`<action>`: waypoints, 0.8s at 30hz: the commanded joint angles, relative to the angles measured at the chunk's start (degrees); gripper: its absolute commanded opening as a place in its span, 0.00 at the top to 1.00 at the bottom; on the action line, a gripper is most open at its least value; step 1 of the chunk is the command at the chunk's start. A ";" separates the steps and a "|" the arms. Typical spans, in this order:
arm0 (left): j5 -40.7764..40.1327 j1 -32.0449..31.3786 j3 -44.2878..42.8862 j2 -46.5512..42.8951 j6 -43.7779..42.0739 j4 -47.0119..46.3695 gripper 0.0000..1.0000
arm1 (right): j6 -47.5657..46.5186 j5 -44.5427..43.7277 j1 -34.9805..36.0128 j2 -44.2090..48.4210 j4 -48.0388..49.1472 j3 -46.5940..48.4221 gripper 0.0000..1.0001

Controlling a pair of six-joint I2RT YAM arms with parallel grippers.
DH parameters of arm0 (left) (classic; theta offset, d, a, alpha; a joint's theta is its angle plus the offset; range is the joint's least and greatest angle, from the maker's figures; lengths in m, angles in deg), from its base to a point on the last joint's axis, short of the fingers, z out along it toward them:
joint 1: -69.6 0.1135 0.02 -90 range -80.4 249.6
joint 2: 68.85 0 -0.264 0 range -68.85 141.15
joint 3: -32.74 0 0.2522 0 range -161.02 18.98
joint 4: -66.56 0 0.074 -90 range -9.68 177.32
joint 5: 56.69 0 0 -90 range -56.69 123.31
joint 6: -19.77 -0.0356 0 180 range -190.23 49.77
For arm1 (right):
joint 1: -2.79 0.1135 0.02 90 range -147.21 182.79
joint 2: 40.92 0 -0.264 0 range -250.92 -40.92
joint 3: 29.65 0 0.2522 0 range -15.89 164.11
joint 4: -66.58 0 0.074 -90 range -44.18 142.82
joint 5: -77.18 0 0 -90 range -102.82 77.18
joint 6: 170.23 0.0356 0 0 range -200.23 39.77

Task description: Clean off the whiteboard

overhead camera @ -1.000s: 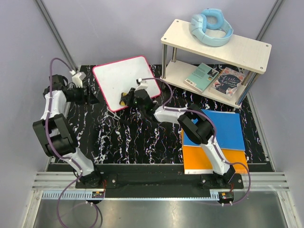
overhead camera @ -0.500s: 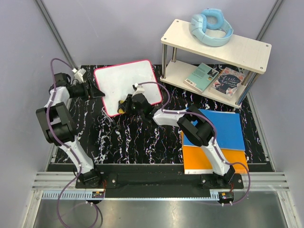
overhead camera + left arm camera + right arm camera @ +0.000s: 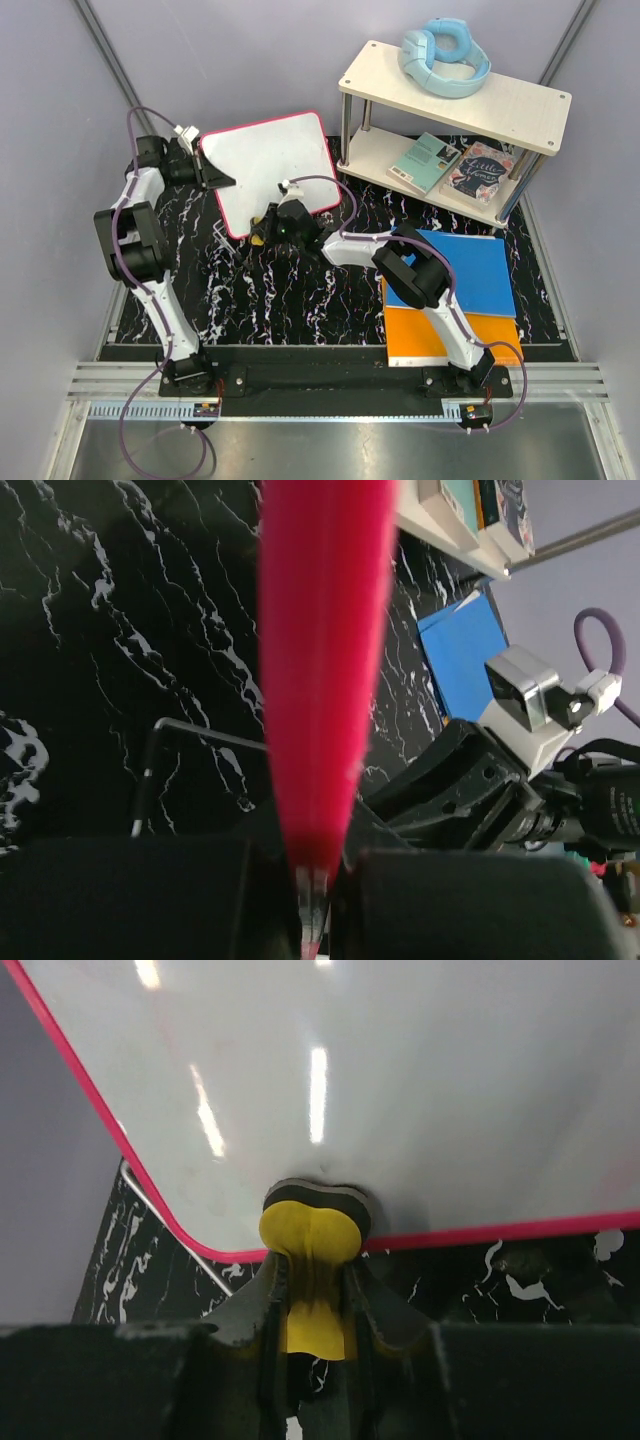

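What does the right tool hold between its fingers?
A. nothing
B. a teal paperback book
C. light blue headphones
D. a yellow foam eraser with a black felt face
D: the right wrist view shows the right tool shut on the yellow foam eraser with a black felt face, set against the flat white board with the pink-red rim.

The whiteboard [image 3: 268, 168], a white rectangle with a thin pink-red rim and rounded corners, lies turned askew at the far left of the black marbled table [image 3: 300, 290], its glossy face wiped clean
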 commanded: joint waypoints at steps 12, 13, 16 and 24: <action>-0.65 3.27 15.26 -13.87 19.14 -34.07 1.00 | -0.35 1.15 0.72 0.51 -4.27 -5.43 1.00; -0.47 3.71 15.70 -14.49 18.88 -33.72 1.00 | -0.26 1.15 0.64 0.68 -4.10 -5.78 1.00; 0.23 5.29 18.07 -17.39 19.92 -34.59 1.00 | 0.00 1.24 0.64 1.03 -3.83 -6.22 1.00; 4.01 9.95 24.75 -24.60 18.36 -33.80 1.00 | 0.79 1.41 0.64 1.47 -3.57 -7.36 1.00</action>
